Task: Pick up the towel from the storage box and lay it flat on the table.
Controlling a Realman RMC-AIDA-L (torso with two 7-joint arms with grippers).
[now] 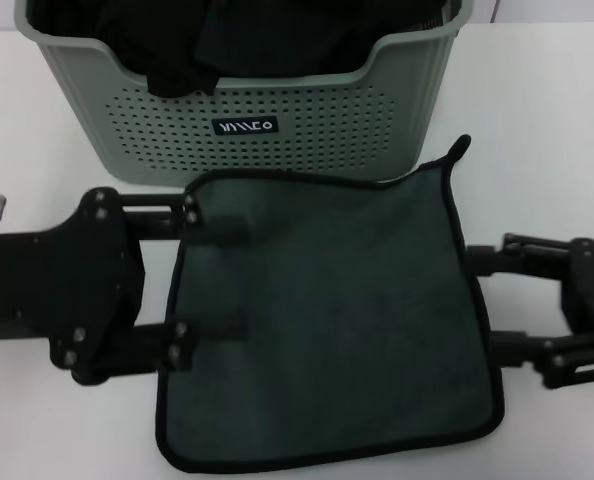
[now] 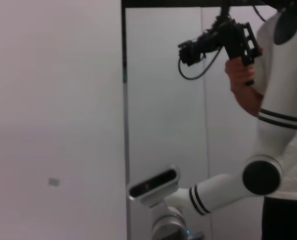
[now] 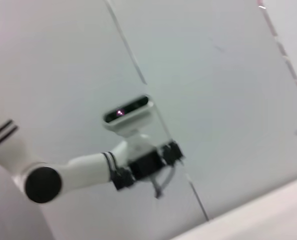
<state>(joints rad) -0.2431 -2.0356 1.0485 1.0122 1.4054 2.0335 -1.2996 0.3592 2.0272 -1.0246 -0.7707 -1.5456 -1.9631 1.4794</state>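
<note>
The left gripper point(image 1: 217, 285) is sitting at nine o'clock of the towel point(image 1: 337, 310), its two fingers spread partway apart and lying over the cloth's near-left edge, one higher and one lower, pinching nothing. The right gripper point(image 1: 497, 305) is resting at three o'clock, just beside the towel's right edge; its fingers also look spread, and their tips are over the black hem.

The towel is lying green side up on the table point(image 1: 557, 130), just in front of the box point(image 1: 247, 110), with its small loop pointing toward one o'clock. It is looking almost flat, with only slight waviness along the edge at twelve o'clock. Black fabric point(image 1: 217, 40) is filling the box at twelve o'clock.

The laying step seems nearly done: the cloth is out of the box and spread. The next move probably calls for both arms drawing straight outward, clear of the hem, so the fingers are not dragging or wrinkling the cloth.

The wrist views are showing walls, the other arm and a person.
</note>
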